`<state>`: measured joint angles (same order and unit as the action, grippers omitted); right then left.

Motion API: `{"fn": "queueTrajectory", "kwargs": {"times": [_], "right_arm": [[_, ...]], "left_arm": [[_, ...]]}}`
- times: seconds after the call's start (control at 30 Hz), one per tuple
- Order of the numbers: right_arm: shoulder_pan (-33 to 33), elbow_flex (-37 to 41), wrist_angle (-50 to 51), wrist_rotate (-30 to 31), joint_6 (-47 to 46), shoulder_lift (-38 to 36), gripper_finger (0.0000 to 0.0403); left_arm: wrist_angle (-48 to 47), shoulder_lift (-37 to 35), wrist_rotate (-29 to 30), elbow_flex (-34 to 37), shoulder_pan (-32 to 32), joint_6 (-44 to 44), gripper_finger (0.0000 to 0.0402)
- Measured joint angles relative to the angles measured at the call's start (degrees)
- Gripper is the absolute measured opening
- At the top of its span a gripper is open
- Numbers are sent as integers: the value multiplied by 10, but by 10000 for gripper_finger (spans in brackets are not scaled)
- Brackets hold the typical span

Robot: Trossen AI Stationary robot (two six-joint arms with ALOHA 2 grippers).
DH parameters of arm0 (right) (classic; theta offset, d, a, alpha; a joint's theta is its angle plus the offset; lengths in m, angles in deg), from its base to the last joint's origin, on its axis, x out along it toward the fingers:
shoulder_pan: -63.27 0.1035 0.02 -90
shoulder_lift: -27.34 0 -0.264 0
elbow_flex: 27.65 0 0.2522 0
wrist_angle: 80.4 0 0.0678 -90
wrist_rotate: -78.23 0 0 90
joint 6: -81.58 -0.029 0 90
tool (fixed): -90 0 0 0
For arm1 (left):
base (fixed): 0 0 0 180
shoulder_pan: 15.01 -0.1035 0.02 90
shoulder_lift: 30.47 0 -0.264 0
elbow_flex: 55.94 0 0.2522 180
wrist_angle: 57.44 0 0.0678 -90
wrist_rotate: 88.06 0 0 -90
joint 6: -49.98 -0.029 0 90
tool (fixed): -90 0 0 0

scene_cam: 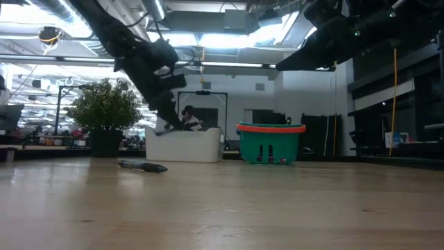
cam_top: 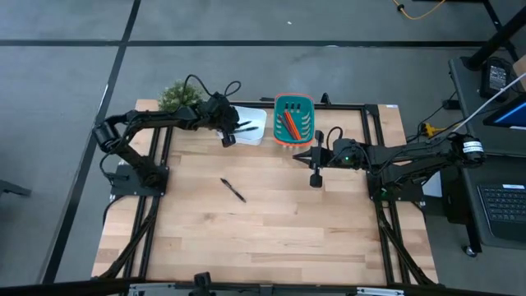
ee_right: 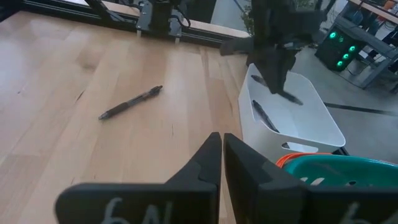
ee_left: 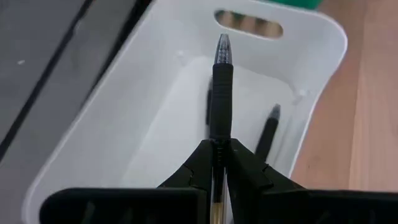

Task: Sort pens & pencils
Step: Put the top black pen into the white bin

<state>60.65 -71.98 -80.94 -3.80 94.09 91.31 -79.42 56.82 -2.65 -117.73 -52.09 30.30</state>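
At the far left corner of the worktop (cam_top: 271,230) stands a potted plant (cam_top: 177,96). Just right of it my left tool (cam_top: 228,131) hangs over the white bin (cam_top: 253,130), its fingers (ee_left: 245,165) pinching a black pen (ee_left: 221,93) by the barrel, the tip pointing to the right over the bin. My left wrist view shows two more pens lying on the bin's floor, one (ee_left: 267,134) beside the held pen and another mostly hidden behind it. One pen (cam_top: 233,190) lies alone on the bare wood, well in front of the bin and nearer the middle of the worktop; the low view shows it flat on the surface (scene_cam: 142,166). Right of the white bin, touching or just beside it, sits the teal basket (cam_top: 279,103) with an orange rim, and the orange-red pencils (cam_top: 289,123) lie inside it. Further right my right tool (cam_top: 316,173) hovers above the wood just in front of the basket, its fingers (ee_right: 208,158) pressed together on nothing.
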Motion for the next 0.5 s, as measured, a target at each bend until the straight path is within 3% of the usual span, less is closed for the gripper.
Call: {"fn": "queueTrajectory", "kwargs": {"times": [0.5], "right_arm": [[0,0,-1,0,2,0,21]], "left_arm": [[-93,113,-9,-107,-1,-33,21]]}}
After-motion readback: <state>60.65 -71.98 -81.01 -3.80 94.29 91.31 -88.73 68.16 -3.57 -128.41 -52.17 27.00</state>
